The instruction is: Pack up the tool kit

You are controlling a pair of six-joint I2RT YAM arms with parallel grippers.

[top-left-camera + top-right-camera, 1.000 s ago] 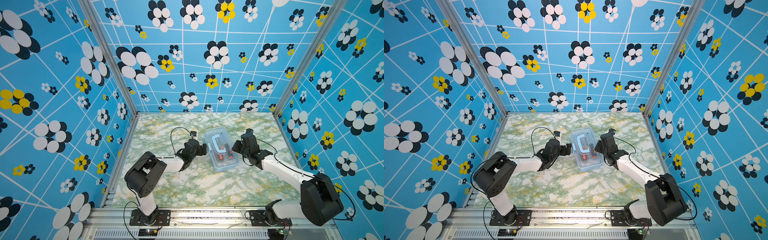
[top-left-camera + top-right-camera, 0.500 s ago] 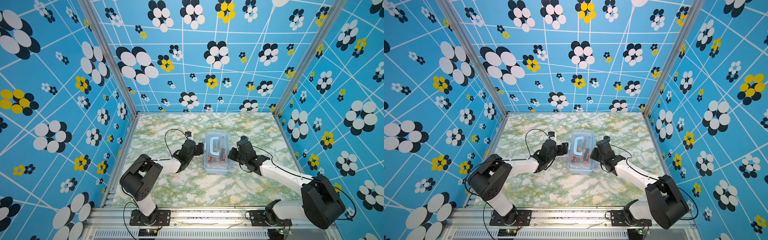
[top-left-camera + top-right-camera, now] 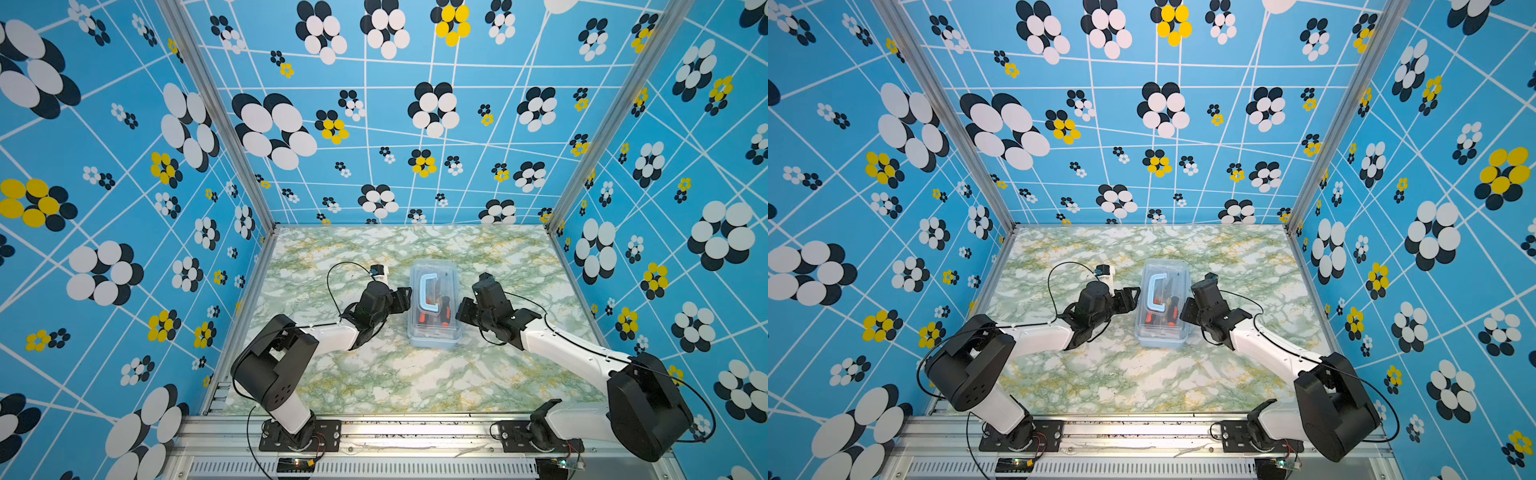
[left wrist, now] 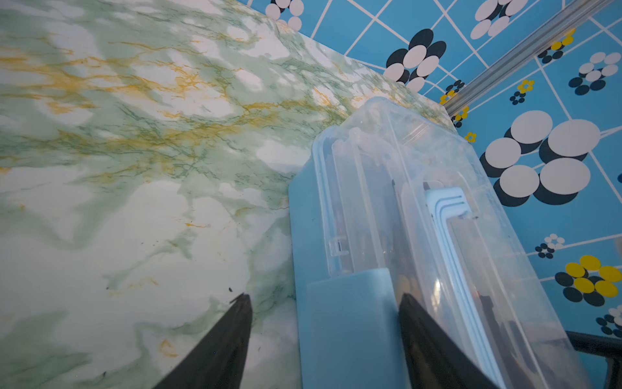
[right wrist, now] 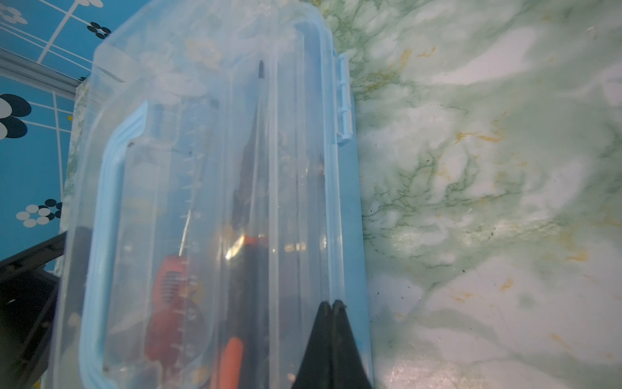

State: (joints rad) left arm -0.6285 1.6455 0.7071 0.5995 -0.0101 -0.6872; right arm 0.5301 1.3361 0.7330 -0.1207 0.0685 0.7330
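The lidded translucent light-blue plastic tool box (image 3: 432, 332) lies on the green marbled table (image 3: 415, 374), left gripper (image 4: 324, 296) spread astride its blue latch (image 4: 350, 323), right gripper (image 5: 332, 303) pinched together against its opposite rim.

Right claw (image 5: 332, 304) tips pressed together at box (image 5: 202, 67) edge; orange-black screwdrivers (image 5: 249, 269) inside; marbled tabletop (image 5: 488, 202) alongside.
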